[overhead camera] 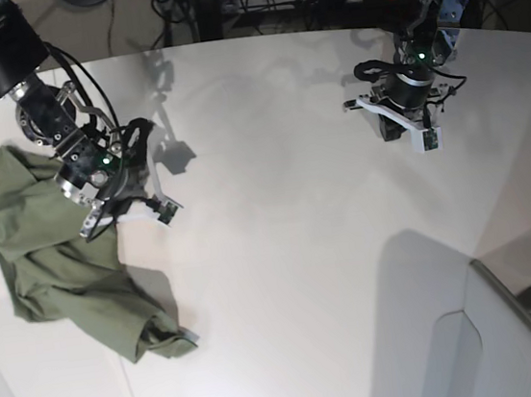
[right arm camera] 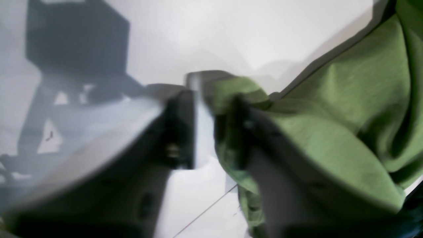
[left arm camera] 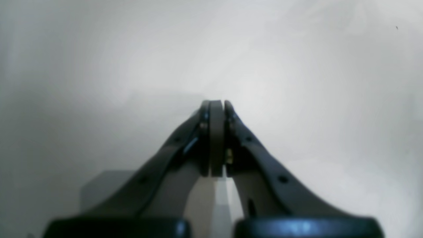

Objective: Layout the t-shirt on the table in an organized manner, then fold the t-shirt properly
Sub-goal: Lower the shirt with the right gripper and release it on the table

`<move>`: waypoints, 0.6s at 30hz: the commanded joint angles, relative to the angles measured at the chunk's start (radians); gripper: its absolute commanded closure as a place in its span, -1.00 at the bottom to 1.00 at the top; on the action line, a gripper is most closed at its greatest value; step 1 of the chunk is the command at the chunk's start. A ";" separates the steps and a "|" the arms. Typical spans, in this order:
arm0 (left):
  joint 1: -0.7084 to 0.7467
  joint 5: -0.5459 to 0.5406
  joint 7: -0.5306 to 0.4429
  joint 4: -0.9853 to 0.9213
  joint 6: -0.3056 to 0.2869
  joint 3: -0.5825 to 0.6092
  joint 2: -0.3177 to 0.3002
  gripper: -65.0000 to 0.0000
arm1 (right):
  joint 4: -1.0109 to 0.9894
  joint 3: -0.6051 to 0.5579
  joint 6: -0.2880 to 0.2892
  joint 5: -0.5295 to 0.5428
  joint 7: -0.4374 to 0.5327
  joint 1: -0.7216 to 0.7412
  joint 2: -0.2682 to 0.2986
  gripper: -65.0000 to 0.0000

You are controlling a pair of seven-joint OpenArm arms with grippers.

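right tool [right arm camera: 205, 129] blurred, t-shirt [right arm camera: 347, 132] draping one finger

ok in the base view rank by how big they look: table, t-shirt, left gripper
1. table, largest by far
2. t-shirt
3. left gripper, smallest, though it sits raised above the table

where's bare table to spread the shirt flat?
The table is bare across the middle, between the right gripper and the left gripper, and toward its near edge. It is crowded on the base view's left, where the t-shirt lies bunched under the right gripper.
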 commanded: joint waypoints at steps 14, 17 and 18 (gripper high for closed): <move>0.005 -0.001 0.040 0.002 0.004 -0.002 -0.005 1.00 | 0.410 0.006 0.001 -0.005 -0.259 0.131 -0.174 1.00; 0.005 -0.001 0.040 0.002 0.004 -0.002 -0.008 1.00 | 0.530 0.049 0.001 -0.005 -0.299 0.169 -0.250 1.00; 0.007 -0.001 0.040 0.002 0.004 -0.002 -0.010 1.00 | 0.567 0.083 0.001 -0.005 -0.302 0.179 -0.279 1.00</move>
